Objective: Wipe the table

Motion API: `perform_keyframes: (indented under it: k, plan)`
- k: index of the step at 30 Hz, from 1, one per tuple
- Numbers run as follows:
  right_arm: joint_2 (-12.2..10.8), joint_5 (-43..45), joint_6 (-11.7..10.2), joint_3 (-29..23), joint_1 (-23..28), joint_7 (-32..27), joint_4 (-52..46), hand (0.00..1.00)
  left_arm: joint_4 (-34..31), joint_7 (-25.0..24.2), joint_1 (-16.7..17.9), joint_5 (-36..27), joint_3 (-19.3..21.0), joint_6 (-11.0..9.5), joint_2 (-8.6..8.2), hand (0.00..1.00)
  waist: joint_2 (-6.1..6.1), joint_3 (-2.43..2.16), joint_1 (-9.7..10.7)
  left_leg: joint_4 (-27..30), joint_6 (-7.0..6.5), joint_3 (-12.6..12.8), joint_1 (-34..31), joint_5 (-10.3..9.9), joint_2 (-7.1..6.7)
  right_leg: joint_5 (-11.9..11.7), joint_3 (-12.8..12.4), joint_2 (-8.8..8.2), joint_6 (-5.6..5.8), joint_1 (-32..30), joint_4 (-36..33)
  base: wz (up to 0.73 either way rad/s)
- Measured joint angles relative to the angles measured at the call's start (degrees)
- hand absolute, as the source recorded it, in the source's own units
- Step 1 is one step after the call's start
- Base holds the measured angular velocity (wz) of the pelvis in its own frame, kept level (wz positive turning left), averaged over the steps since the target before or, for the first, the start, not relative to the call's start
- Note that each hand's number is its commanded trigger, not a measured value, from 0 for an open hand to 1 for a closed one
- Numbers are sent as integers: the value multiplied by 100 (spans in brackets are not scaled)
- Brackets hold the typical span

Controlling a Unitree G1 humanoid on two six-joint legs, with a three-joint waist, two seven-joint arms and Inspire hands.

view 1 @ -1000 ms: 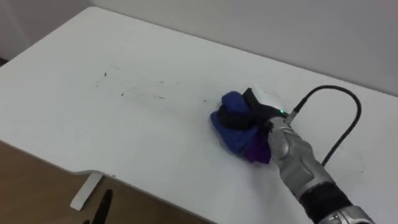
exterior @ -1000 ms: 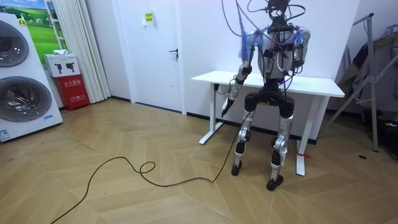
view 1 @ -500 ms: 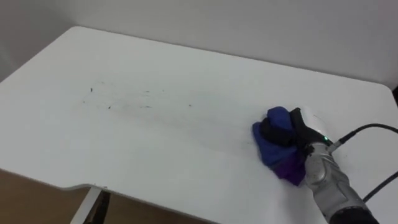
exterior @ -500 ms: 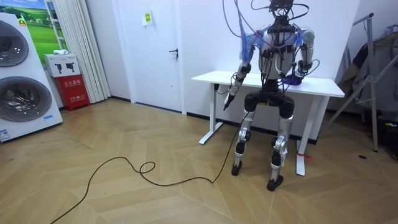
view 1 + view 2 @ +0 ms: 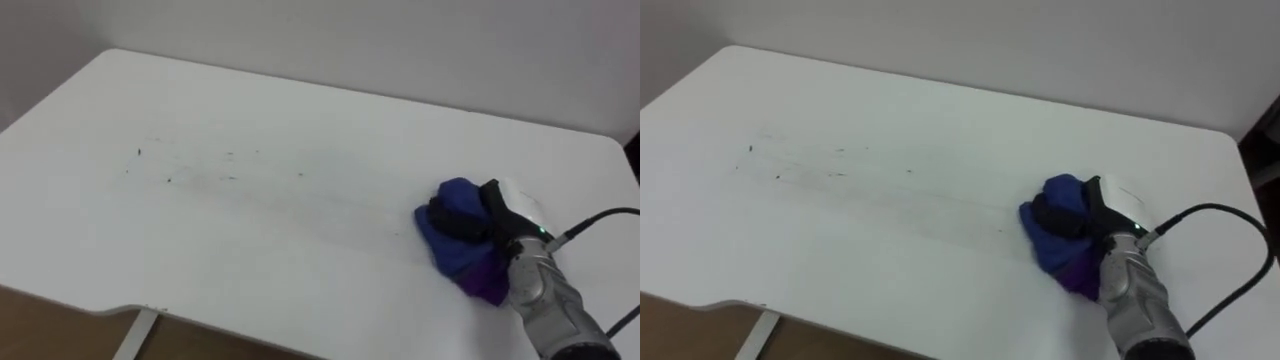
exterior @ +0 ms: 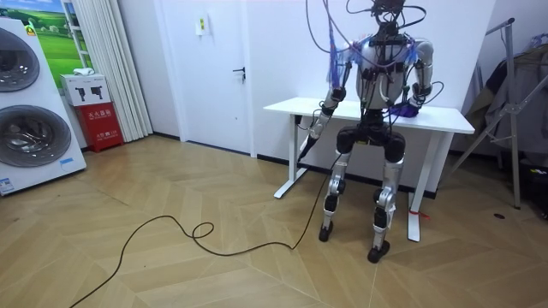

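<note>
Broadly, the table (image 5: pixel 300 260) is seen as one white slab, and in the room view the robot is stood at its long near side. The top is bare but for the cloth (image 5: pixel 448 252), a bunched blue and purple wad pressed to the surface near the table's right end. The cloth is held by the right hand (image 5: pixel 462 218), whose dark fingers are curled down over the wad and clamped on it. The left hand (image 6: pixel 318 123) is hung low by the table's left end in the room view; whether its fingers are spread or curled cannot be told. A thin scatter of dark specks (image 5: pixel 190 172) is left on the left half of the top.

Against a second ago, the cloth has been carried rightward. It lay then just beside the right end of the specks, and now it is well apart from them. The specks themselves look unchanged, so that stroke is judged to have missed them, but the wiping is judged all but finished.

As to room, the right edge is near the cloth, and little travel is left that way before the wad would be pushed off. The stretch to the left is open, with nothing to be knocked, but the cloth is about to be let go on the table.
</note>
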State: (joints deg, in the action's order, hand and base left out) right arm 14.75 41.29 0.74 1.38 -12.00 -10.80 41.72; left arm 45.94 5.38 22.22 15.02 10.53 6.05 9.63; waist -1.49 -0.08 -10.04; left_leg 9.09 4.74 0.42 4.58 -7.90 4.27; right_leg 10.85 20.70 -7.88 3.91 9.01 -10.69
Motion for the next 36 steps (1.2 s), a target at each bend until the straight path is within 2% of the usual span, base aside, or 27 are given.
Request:
perform_keyframes:
  k: [5,8,12,15,23,31,36]
  plan:
    - [47,-64,53,-3,36,63,-209,0,-514,-19,2,91,1,-8,-8,0,-1,3,20,2,-2,66,-7,0,-3,11,-99,2,8,-43,1,-7]
    - [50,-189,57,-34,164,56,-501,0,-849,-20,12,77,1,-15,-5,0,-35,-19,51,-21,-6,113,0,0,-5,3,-164,3,-2,-76,-11,-7]
    - [52,-406,45,-34,261,53,-749,0,-1002,-93,-18,34,-1,-29,-5,0,-37,-19,114,-45,-6,142,19,-1,-3,3,-199,3,-2,-98,-9,-4]
    - [65,-494,49,-84,384,66,-1051,0,-1001,-151,-12,75,3,-125,-5,0,-45,-11,189,-58,-9,154,18,-4,-3,4,-202,2,-1,-107,-3,0]
    - [146,-516,49,-230,689,175,-1567,0,-996,-266,2,78,7,-131,-8,0,-60,1,247,-60,-24,261,14,-41,0,5,-304,-1,1,-164,-5,-6]
    - [146,-842,51,-352,893,208,-2105,0,-775,-256,-37,12,5,-142,-8,0,-71,17,487,-85,-26,312,14,-53,0,9,-345,0,8,-199,-2,-2]
    - [146,-1094,0,-634,980,41,-2491,0,-775,-208,-15,12,5,-195,-15,0,-83,18,564,-87,-26,426,60,-52,4,9,-439,-1,8,-214,-2,-8]
